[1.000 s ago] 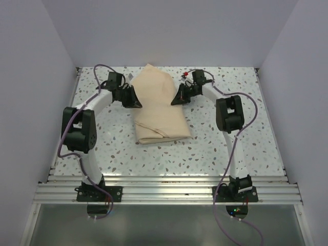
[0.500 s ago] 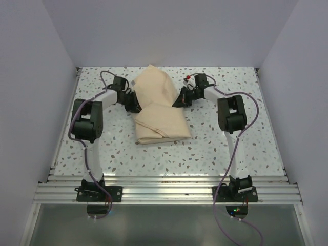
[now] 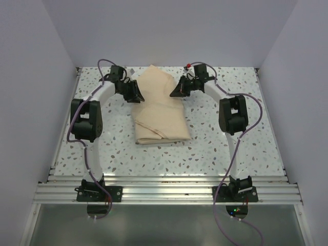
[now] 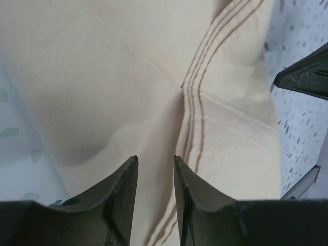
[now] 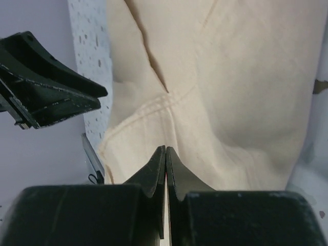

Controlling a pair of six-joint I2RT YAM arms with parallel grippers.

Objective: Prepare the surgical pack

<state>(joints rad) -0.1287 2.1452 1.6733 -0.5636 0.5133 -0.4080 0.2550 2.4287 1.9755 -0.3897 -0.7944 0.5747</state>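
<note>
The surgical pack (image 3: 159,110) is a tan-beige fabric sheet, folded into a long bundle in the middle of the table. It fills the left wrist view (image 4: 128,66) and the right wrist view (image 5: 230,77). My left gripper (image 3: 135,93) is at the bundle's far left edge. Its jaws stand a little apart just above the cloth (image 4: 155,160), with nothing between them. My right gripper (image 3: 177,91) is at the bundle's far right edge, shut and empty over the cloth (image 5: 165,149). The two grippers face each other across the fabric.
The speckled tabletop (image 3: 230,138) is bounded by white walls at the back and sides. A thin metal edge (image 5: 92,160) shows beside the far end of the fabric. It also shows in the left wrist view (image 4: 303,182). An aluminium rail (image 3: 164,189) runs along the near edge.
Both grippers have moved slightly toward the far end of the table, along the bundle's sides. The fold in the upper half of the fabric looks flatter now.
</note>
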